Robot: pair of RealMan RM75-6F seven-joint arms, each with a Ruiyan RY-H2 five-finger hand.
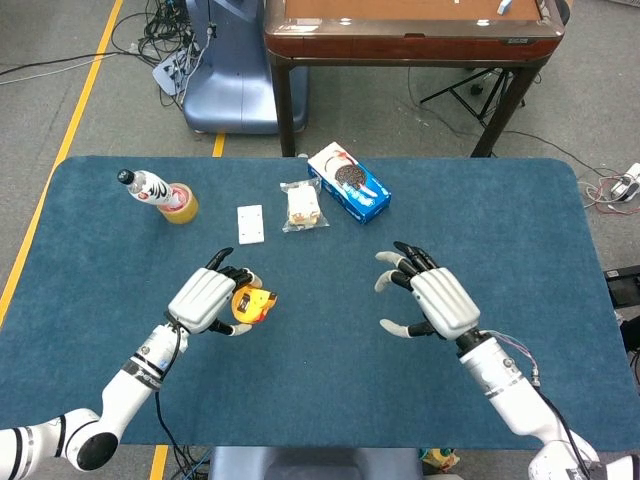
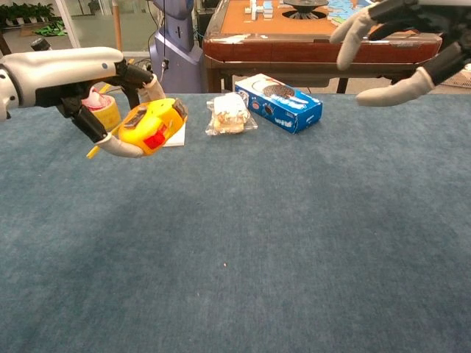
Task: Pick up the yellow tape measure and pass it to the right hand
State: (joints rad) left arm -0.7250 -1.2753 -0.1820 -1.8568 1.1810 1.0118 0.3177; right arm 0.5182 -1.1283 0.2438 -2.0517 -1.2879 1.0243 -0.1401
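My left hand (image 1: 205, 298) (image 2: 81, 77) grips the yellow tape measure (image 1: 249, 304) (image 2: 152, 126) between thumb and fingers, lifted well above the blue table top (image 1: 480, 220). A short length of yellow tape sticks out behind it in the chest view. My right hand (image 1: 432, 298) (image 2: 401, 33) hovers open to the right of it, fingers spread and pointing toward the tape measure, with a clear gap of table between the two hands.
At the back of the table lie a blue cookie box (image 1: 348, 183), a wrapped snack (image 1: 301, 205), a small white card (image 1: 250, 223), and a bottle (image 1: 160, 194) leaning on a yellow tape roll. A wooden table (image 1: 410, 30) stands behind.
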